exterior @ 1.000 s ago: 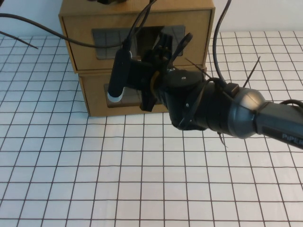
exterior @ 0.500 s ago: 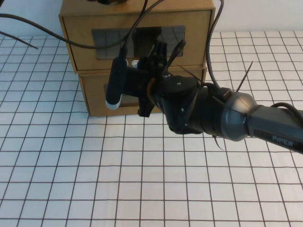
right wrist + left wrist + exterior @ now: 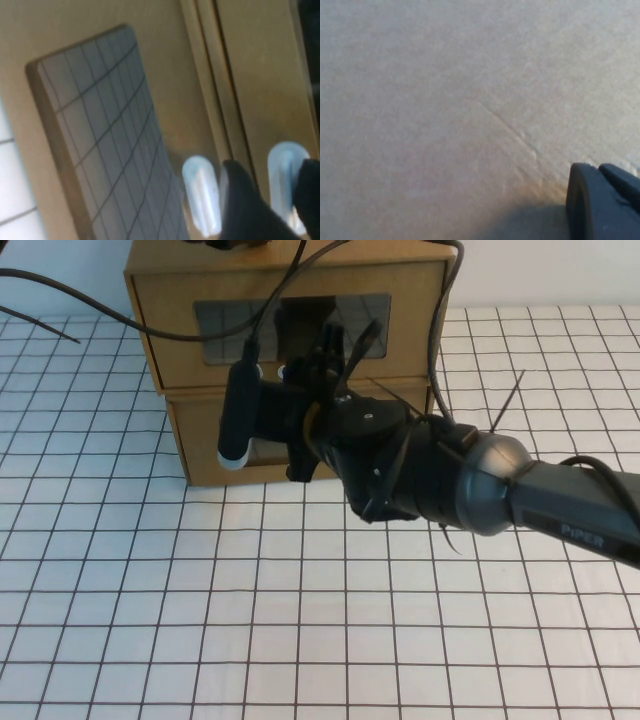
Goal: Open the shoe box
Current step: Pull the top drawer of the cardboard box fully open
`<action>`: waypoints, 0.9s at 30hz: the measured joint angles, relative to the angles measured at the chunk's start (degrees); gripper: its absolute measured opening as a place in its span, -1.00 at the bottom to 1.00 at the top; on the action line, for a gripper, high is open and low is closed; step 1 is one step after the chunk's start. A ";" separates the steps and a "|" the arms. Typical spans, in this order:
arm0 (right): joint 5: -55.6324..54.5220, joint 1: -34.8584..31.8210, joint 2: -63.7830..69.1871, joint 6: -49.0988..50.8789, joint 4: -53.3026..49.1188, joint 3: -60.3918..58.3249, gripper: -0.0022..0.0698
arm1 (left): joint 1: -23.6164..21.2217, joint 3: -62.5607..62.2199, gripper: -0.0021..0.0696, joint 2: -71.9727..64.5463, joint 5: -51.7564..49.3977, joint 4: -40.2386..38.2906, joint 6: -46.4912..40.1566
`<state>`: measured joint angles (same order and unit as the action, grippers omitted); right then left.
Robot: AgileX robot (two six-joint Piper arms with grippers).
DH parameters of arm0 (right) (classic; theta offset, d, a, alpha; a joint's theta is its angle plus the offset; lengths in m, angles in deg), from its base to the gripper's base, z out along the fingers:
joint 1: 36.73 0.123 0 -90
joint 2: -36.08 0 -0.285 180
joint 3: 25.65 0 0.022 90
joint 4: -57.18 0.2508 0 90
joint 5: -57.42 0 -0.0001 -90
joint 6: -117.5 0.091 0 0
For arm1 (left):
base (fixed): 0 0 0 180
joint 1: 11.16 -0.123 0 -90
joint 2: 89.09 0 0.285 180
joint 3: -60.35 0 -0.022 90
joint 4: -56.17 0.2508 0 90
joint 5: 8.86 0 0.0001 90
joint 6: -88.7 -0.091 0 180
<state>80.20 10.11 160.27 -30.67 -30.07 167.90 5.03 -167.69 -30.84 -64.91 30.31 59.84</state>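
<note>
Where the upper shoe box sits stacked on the lower shoe box at the back of the gridded surface, the right hand is spread before the upper front. The left hand is close against cardboard; its state I cannot tell.

Stacked shoe boxes on gridded table

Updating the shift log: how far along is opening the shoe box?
Done: only the approach. The right gripper is at the front of the stacked shoe boxes, jaws open. In hand: lining up on that front. Left: grip and pull, since both boxes look shut. The left gripper is close over plain cardboard.
</note>
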 joint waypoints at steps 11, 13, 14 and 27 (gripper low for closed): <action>2.72 0.10 2.11 0.00 -2.27 2.68 -0.59 | 0.00 0.00 -0.95 0.00 -0.10 0.00 -0.36; 3.24 0.10 2.11 0.00 -2.68 2.68 -0.65 | 0.00 0.00 -0.95 0.00 -0.10 0.00 -0.36; 3.33 0.10 2.11 0.00 -2.94 2.68 -0.69 | 0.00 0.00 -0.95 0.00 -0.10 0.00 -0.36; 7.84 2.00 1.85 -4.90 0.42 2.71 -0.91 | 0.00 0.00 -0.95 0.00 -1.15 -0.35 -0.13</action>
<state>88.05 12.11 162.11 -35.57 -29.66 170.62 5.03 -167.69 -30.84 -66.06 29.96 59.71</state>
